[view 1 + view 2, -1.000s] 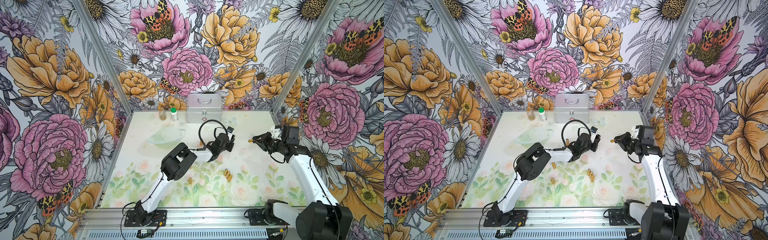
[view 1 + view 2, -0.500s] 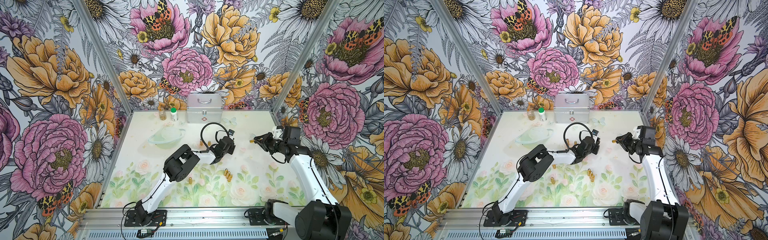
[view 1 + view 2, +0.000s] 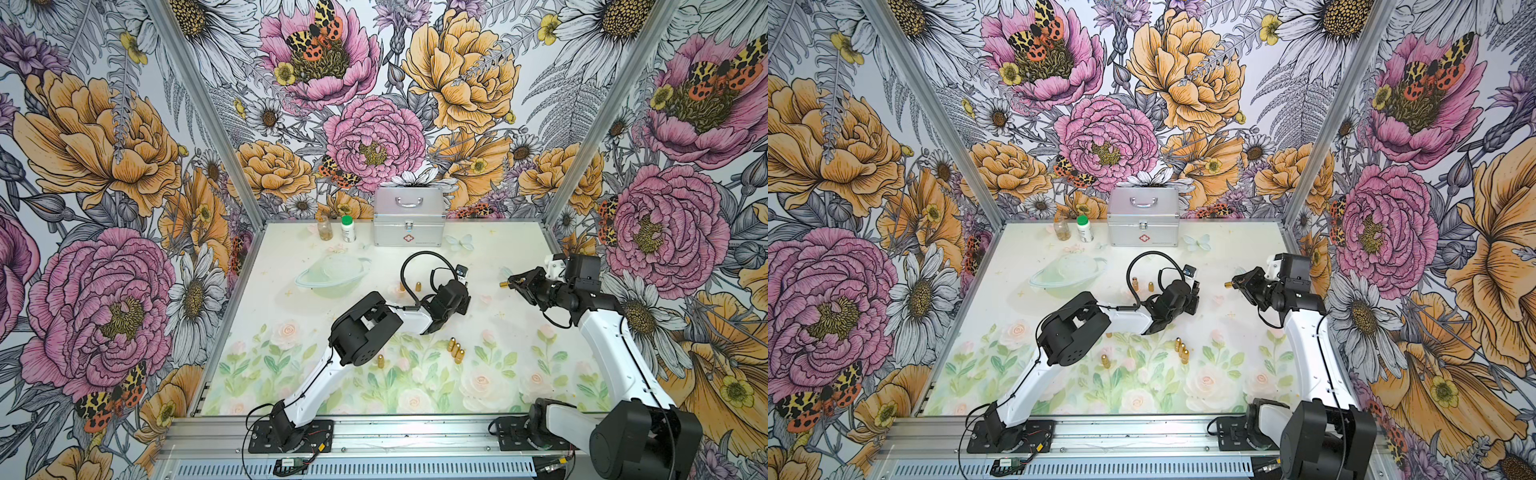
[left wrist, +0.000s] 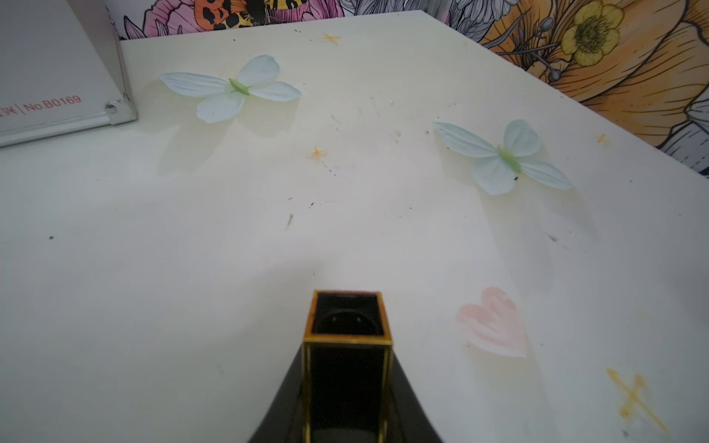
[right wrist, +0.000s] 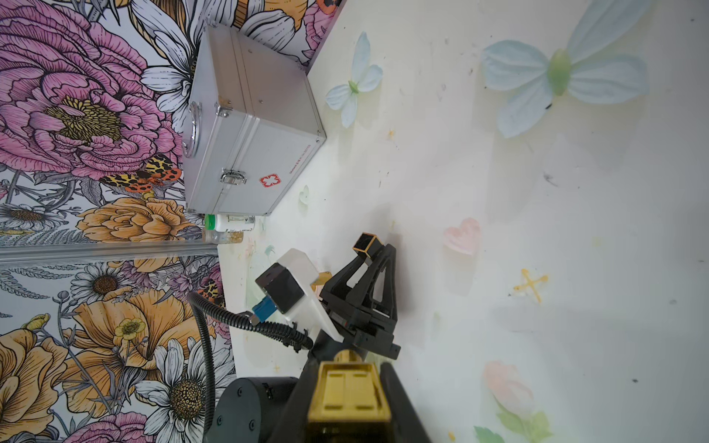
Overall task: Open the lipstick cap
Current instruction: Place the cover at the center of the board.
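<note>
**Left claw** (image 5: 375,251): clamped on the lipstick cap (image 4: 347,345), a square black sleeve with gold edging. The open end points away from the wrist, and the inside is dark and empty. The claw sits near the middle of the counter (image 3: 519,374). Whether the cap touches the surface cannot be told.

**Right claw** (image 3: 515,283): clamped on the lipstick body (image 5: 351,395), a gold block seen close up in the right wrist view. In both top views a short gold tip projects from the claw toward the left arm. This claw is held above the counter's right side.

**Task item:** the cap is off the body. The two parts are well apart, one in each claw, and roughly face each other across bare counter.

**Other items:**
- A silver case (image 3: 409,224) with a red cross stands closed at the back edge.
- A white bottle (image 3: 348,228) with a green lid and a glass jar (image 3: 325,227) stand just beside it.
- Small gold pieces (image 3: 455,351) lie in a cluster of three near the left forearm. One more lies near the elbow, and two stand behind the arm.
</note>
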`<state>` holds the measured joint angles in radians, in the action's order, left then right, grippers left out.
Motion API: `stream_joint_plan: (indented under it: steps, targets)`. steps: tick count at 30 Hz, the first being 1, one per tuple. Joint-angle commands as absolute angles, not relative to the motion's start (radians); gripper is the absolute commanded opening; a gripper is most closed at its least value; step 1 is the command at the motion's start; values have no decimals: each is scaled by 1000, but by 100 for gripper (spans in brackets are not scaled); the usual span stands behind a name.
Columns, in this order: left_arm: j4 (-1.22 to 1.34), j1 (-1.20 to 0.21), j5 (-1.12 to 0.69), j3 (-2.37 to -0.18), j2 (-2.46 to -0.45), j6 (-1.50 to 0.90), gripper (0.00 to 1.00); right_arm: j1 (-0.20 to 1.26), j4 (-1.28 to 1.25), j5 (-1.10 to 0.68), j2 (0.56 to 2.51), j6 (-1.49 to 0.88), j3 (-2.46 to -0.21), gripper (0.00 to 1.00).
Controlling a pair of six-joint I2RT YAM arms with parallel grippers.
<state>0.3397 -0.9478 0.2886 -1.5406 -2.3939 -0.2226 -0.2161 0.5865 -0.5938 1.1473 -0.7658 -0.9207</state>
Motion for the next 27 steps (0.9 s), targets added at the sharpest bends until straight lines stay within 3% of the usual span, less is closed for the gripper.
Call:
stream_joint_plan:
  steps: [1, 15, 27]
  targets:
    - [347, -942, 336, -1522, -2424, -237, 12, -223, 576, -577, 1155, -749, -919, 19]
    - [341, -946, 391, -1488, -2420, -240, 33, -227, 575, -569, 1158, -749, -923, 19]
    - [377, -951, 366, -1469, -2374, -229, 44, -229, 574, -574, 1159, -753, -931, 20]
